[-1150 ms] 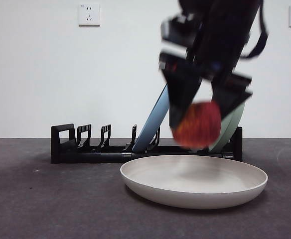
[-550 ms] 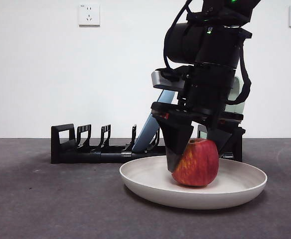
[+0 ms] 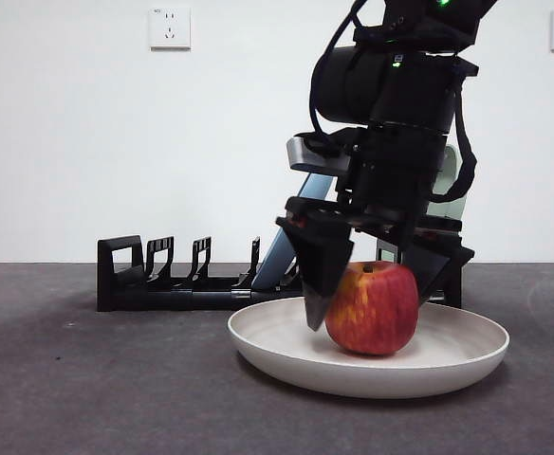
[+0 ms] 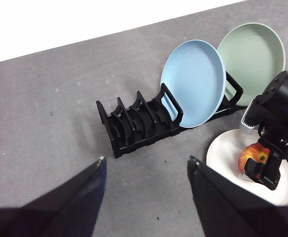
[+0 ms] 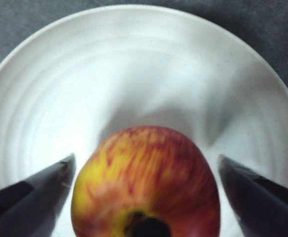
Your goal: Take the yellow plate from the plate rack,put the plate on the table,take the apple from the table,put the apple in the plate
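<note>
- The right claw (image 3: 367, 299) is lowered over the apple (image 3: 373, 308), with its two jaws spread apart on either side of the fruit.
- In the right wrist view, a clear gap is seen between each jaw and the apple (image 5: 146, 182), so the fruit is not pinched.
- The apple is seen resting upright in the yellow plate (image 3: 448, 365), slightly off the middle, with its stem dimple turned up.
- The yellow plate is laid flat on the desk (image 3: 87, 379), just in front of the plate rack (image 3: 177, 280).
- Two plates are left standing in the rack: a light blue plate (image 4: 193, 84) and, beside it at the end, a sage green plate (image 4: 252, 54).
- The left claw (image 4: 146, 170) is held high above the desk, well apart from the rack (image 4: 139, 121) and from the plate (image 4: 223, 155); its jaws are about half open and nothing is held between them.
</note>
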Tool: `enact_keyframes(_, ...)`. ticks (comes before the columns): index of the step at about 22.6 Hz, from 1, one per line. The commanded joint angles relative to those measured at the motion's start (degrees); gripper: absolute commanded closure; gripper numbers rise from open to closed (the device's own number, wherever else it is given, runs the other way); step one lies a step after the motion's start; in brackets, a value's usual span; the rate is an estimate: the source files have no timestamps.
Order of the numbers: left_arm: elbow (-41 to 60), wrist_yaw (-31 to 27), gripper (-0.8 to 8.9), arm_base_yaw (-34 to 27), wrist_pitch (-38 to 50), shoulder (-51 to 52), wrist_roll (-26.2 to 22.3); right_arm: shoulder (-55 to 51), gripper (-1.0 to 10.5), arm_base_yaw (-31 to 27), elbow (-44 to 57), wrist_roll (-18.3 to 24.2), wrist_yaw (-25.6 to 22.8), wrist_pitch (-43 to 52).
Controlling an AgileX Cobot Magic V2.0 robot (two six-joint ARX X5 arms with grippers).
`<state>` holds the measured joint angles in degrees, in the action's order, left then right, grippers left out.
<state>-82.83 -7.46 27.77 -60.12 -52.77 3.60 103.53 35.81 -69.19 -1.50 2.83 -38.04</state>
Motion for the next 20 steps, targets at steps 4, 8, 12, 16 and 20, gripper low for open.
enact_keyframes(4, 0.1, 0.5, 5.31, 0.0, 2.5, -1.6, -2.3, -6.4, 4.1, 0.2, 0.5, -0.6, 0.0, 0.1)
enact_keyframes(8, 0.1, 1.9, 5.32, 0.0, 3.8, -3.1, -4.2, -12.4, 4.1, 0.2, 0.5, -0.6, 0.0, 0.2)
enact_keyframes(12, 0.1, 7.0, 5.32, 0.0, 5.3, -5.3, -6.9, -19.3, 4.6, -0.2, 0.5, 1.6, 0.0, 0.3)
enact_keyframes(16, 0.1, 10.0, 6.04, 0.0, 5.7, -8.2, -8.4, -26.0, 7.5, -0.9, 0.5, 4.2, -0.1, 0.2)
enact_keyframes(20, 0.1, 11.9, 8.20, 0.0, 5.7, -11.3, -10.0, -31.3, 9.7, -2.4, 0.5, 4.4, 0.0, 0.2)
